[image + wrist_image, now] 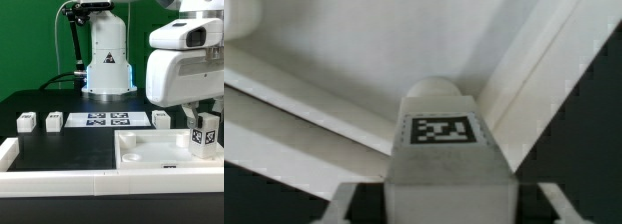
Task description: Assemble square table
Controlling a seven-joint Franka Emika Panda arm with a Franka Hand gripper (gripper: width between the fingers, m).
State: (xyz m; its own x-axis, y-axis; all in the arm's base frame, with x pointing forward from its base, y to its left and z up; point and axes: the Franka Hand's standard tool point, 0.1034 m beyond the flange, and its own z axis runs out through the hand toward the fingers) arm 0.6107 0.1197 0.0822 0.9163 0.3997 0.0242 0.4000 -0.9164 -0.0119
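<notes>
The white square table top [150, 152], a tray with a raised rim, lies at the front right. My gripper [205, 118] is shut on a white tagged leg [205, 133] and holds it upright over the top's near right corner. I cannot tell whether the leg touches the top. In the wrist view the leg [443, 140] fills the space between my fingers [352, 203], with the top's rim and inner corner [349, 60] beyond it. My gripper [450, 205] sits around the leg's near end. Three more legs [27, 122] [54, 122] [161, 119] lie on the black table.
The marker board [105, 121] lies flat in front of the robot base [107, 60]. Long white border rails run along the front edge [60, 182] and the exterior view's left [8, 150]. A black cable hangs beside the base.
</notes>
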